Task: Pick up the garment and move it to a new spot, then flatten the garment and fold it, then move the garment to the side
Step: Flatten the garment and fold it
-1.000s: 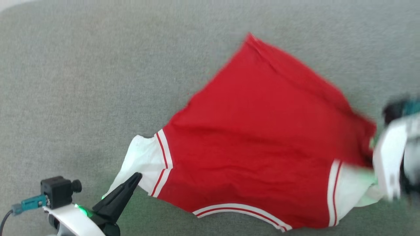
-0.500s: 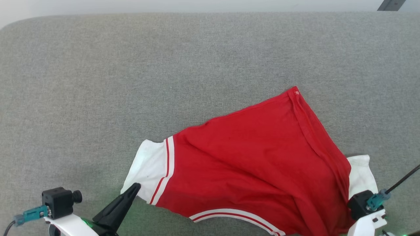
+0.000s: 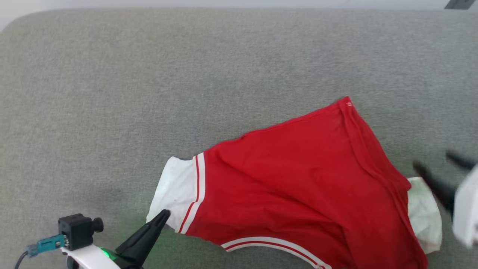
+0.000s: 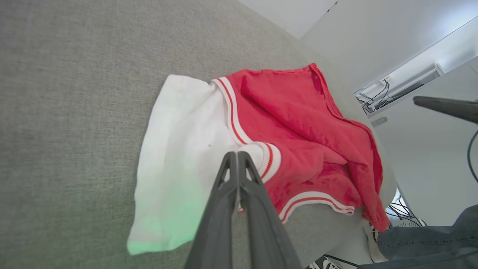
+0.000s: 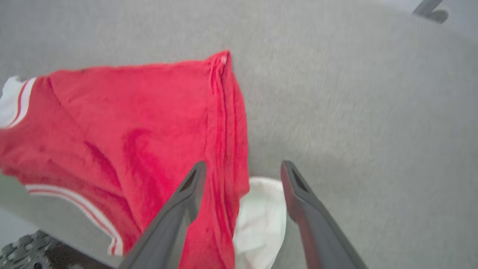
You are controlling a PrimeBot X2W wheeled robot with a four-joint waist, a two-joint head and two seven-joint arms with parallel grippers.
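Grey fabric surface bears the garment; left gripper closed, right gripper spread, empty.

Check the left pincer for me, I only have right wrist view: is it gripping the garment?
Observer: Left pincer is shut, tip over the garment's white sleeve; whether it pinches fabric, I cannot tell.
Operator: Sleeve flat?
Observer: Mostly, spread on the grey fabric surface.
Operator: Anyone nearby?
Observer: Yes, a person's jeans leg beyond the surface's edge, in left wrist view.
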